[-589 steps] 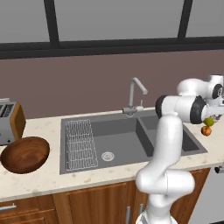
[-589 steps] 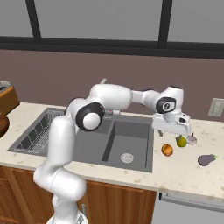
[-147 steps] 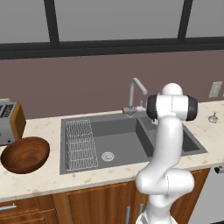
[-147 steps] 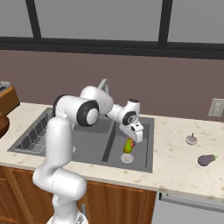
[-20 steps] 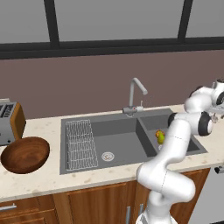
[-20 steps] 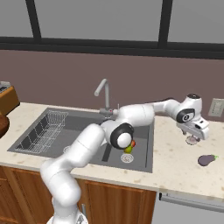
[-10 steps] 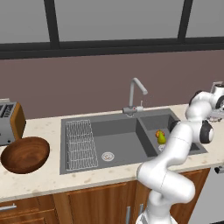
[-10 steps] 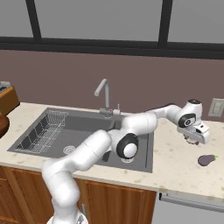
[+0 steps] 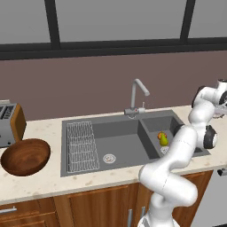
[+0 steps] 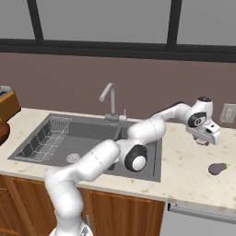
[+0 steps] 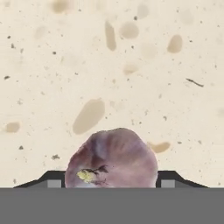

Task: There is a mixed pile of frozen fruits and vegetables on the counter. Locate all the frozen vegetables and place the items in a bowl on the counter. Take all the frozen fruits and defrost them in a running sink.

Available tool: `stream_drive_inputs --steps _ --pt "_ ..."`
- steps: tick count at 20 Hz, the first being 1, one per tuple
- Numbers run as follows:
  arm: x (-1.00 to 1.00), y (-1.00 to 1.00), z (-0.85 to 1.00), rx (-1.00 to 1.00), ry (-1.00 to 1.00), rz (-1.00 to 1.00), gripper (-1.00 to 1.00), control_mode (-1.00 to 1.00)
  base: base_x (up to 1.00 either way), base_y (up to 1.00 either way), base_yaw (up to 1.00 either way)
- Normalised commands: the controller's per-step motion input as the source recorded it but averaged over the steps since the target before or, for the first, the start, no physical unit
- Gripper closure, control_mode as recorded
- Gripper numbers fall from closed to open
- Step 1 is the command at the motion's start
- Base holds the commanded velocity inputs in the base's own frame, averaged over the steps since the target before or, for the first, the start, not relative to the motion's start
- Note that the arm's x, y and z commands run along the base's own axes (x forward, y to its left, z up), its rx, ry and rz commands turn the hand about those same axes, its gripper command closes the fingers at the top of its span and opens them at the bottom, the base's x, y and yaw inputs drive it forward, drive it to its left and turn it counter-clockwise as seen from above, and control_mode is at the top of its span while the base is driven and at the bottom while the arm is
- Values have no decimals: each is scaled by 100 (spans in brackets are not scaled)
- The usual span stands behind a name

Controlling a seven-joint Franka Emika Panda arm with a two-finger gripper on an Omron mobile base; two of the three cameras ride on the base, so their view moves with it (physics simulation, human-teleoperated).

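Beige speckled stone counter [image 10: 184,170] with brown wooden cabinet fronts, mauve wall behind, dark-framed window above. Dark grey double-basin sink [image 9: 119,142] with wire rack [image 9: 82,145] and curved silver tap [image 9: 137,95].

Gripper [image 10: 203,139] hangs over the counter past the sink's end, close to the wall outlet [image 10: 227,113]. In the hand view the pale whitish-pink bulb [image 11: 111,159] sits between the two dark fingertips [image 11: 52,178], one at each side of it, jaws closed in on it; speckled counter behind. Whether the bulb is lifted clear of the stone, can't tell. In the right base view the bulb is a small pinkish blob under the hand, mostly hidden by it.

Dark purple eggplant [image 10: 216,168] lies on the counter near the gripper, toward the front edge, apart from it. Yellow-green fruit and a reddish one behind it lie in the smaller basin, well away from the gripper; arm partly covers that basin. Wooden bowl [image 9: 25,156] at the far end of the counter beyond the sink, toaster [image 9: 9,125] just behind it, cut off by the frame. In the left base view the hand is cut at the picture's edge.
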Motion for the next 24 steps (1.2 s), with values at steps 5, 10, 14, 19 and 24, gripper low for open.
stream_drive_inputs --steps 5,10,14,19,24 --pt "-1 34 8 -21 -21 0 100 -100 0 0 0" --pt "-8 34 -5 -24 -23 0 100 -100 0 0 0" --pt "-11 40 -9 -20 -24 0 100 -100 0 0 0" --pt "-13 37 -3 -17 -22 -1 100 -100 0 0 0" --pt "-24 46 11 -7 -7 1 100 -100 0 0 0"
